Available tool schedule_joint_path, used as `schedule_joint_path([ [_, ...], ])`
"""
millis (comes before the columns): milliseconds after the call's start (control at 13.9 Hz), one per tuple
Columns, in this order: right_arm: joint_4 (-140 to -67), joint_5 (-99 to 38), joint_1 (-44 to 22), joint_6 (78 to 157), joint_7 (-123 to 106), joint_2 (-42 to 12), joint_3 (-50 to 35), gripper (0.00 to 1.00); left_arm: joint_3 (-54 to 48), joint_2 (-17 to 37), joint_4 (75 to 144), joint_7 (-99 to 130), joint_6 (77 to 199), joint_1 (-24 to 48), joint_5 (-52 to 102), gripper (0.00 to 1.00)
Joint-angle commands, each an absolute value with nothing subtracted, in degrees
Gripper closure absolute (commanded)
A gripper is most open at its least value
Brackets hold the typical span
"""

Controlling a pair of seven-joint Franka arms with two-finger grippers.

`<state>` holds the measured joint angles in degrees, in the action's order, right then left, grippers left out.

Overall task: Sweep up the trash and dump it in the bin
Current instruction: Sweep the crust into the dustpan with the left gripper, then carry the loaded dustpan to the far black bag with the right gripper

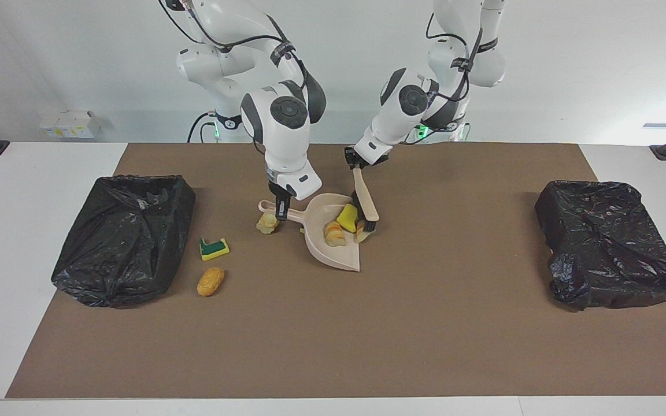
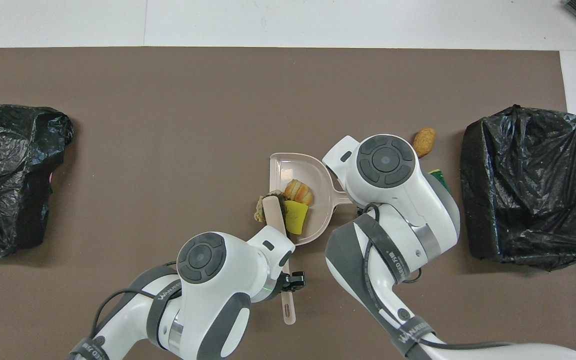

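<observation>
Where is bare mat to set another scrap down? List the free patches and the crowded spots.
Free: the wide brown mat farther from the robots than the dustpan, between both black bins. Crowded: around the dustpan and brush, plus the scraps beside the right arm's bin.

You see the left gripper [image 2: 292, 280] clamped on the brush [image 2: 274, 216], whose head lies at the open edge of the dustpan [image 2: 288, 161], touching a yellow sponge [image 2: 295, 218] and a bread roll [image 2: 298, 191]. The right arm [image 2: 393, 190] covers the dustpan's handle. An orange nugget [image 2: 424, 141] lies near the black bin [image 2: 528, 185] at the right arm's end.
</observation>
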<state>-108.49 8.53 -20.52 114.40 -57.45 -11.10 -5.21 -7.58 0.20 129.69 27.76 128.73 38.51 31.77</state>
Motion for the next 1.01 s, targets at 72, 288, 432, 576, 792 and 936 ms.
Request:
schedule_joint_path([
  [72,-110.0,7.1,-16.8,115.3,-58.0,-10.6,-5.6,1.00,-6.9,2.5,127.0,27.6,130.3,40.4,34.6,1.00],
  [288,-110.2,1.1,-16.6,120.6,-57.1,-11.1,-5.6,1.00,-6.9,3.3,124.4,27.8,129.2,40.4,34.6,1.00],
  [432,-110.7,-1.4,-16.3,122.8,-57.1,-11.3,-5.6,1.00,-6.9,3.3,123.4,27.8,127.5,39.6,34.6,1.00],
  [576,-111.0,-3.7,-16.3,125.3,-57.2,-11.4,-5.6,1.00,-6.7,3.0,121.4,27.9,124.8,39.3,33.8,1.00],
  [792,-110.9,-3.8,-16.0,127.4,-57.1,-11.9,-5.6,1.00,-6.2,2.1,119.3,27.9,122.7,38.6,30.2,0.99],
  [936,-109.5,-3.8,-15.9,127.4,-57.6,-12.7,-5.6,1.00,-6.2,2.1,117.2,27.9,119.4,36.7,28.0,1.00],
])
